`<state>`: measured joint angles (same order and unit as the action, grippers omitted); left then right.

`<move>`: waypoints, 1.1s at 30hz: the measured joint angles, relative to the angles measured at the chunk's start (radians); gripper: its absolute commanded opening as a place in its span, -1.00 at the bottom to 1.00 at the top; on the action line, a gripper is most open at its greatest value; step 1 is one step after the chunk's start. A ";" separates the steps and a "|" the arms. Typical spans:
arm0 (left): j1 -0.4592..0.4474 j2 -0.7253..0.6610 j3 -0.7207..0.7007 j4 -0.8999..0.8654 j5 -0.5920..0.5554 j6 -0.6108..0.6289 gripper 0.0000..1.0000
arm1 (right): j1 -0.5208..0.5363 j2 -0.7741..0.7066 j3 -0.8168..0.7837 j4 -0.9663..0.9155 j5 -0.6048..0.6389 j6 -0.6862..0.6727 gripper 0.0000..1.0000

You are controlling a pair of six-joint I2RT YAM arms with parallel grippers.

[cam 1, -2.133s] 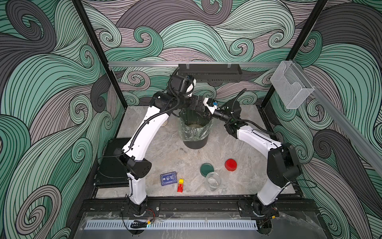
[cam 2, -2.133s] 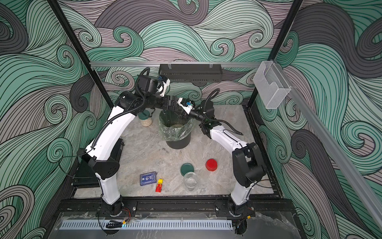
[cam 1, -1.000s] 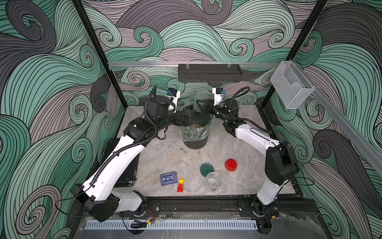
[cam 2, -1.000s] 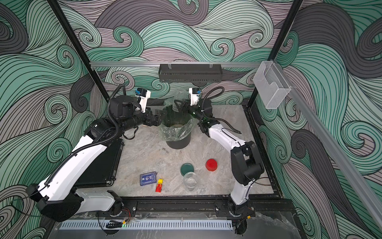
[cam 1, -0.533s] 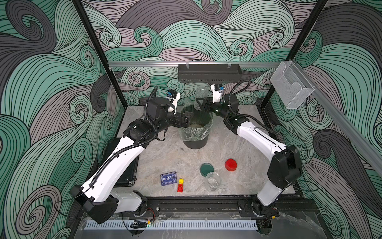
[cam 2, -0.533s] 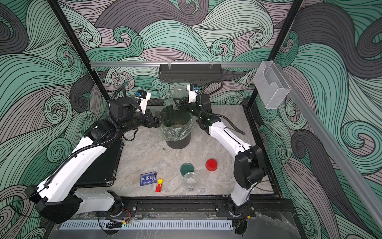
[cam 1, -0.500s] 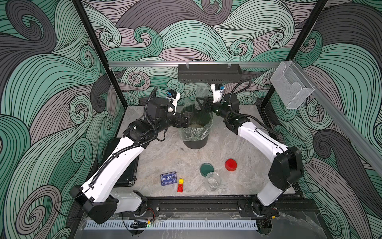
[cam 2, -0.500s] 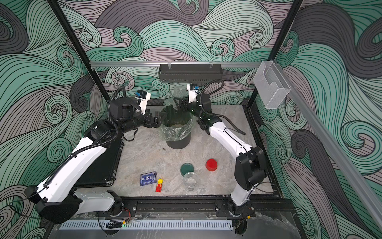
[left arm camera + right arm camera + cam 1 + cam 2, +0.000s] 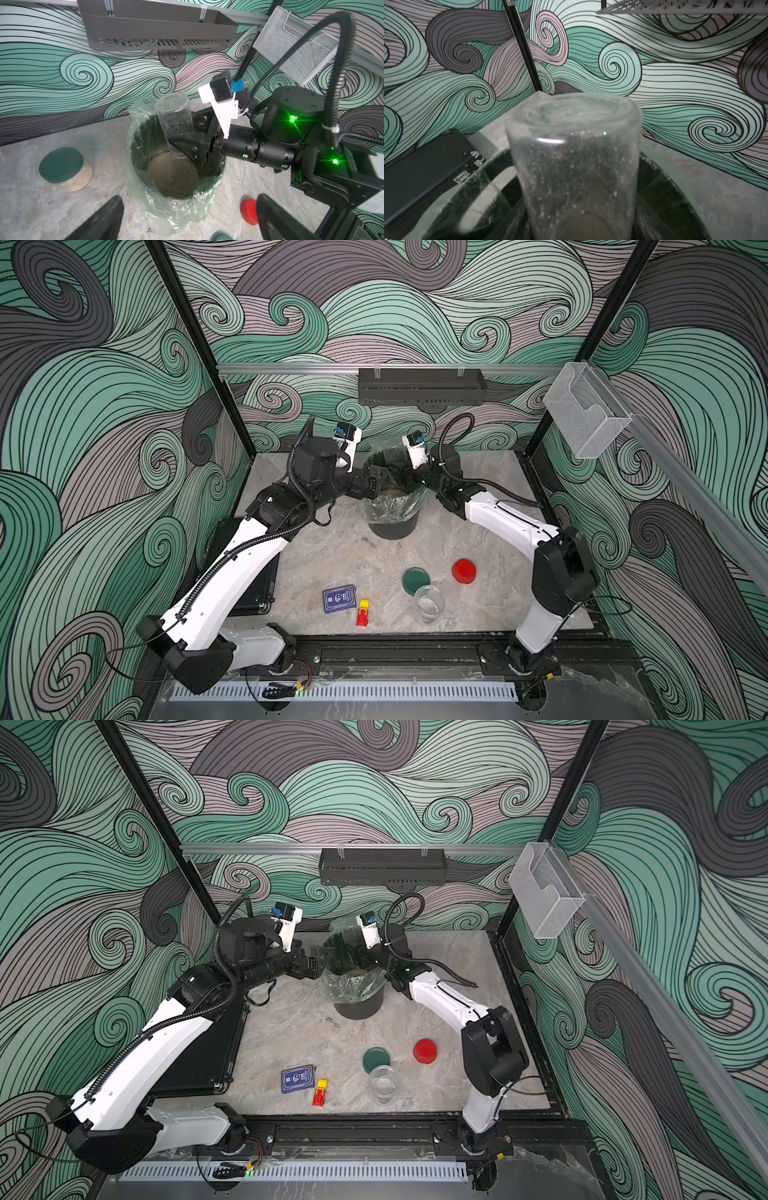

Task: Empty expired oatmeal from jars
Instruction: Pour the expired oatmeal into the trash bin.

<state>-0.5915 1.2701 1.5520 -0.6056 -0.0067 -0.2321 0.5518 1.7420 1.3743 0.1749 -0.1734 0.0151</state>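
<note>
Both wrist views show right hand clamping inverted jar; left hand spread.

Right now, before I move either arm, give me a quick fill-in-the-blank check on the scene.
The right gripper holds a clear jar turned ____ over the bin.
The tan heap inside the bin is ____.
The closed jar on the table has a ____ lid.
The left gripper has its jaws ____.
Missing words: upside down; oatmeal; green; open.
</note>
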 measured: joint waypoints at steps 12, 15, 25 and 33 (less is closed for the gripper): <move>0.000 -0.025 -0.050 0.020 0.006 0.001 0.97 | 0.053 -0.123 0.035 0.027 0.034 -0.050 -0.76; 0.000 -0.021 -0.051 0.031 0.007 0.000 0.97 | 0.062 -0.093 0.032 0.039 0.036 -0.053 -0.76; 0.000 0.027 -0.051 0.053 0.003 0.015 0.97 | 0.060 -0.060 -0.012 0.022 0.035 -0.090 -0.70; 0.000 0.020 -0.051 0.053 -0.043 0.040 0.97 | 0.060 -0.072 -0.013 0.059 0.024 -0.113 -0.69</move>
<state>-0.5915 1.2903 1.5009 -0.5526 -0.0498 -0.1921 0.6113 1.6695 1.3617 0.2340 -0.1490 -0.0975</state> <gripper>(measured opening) 0.986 0.637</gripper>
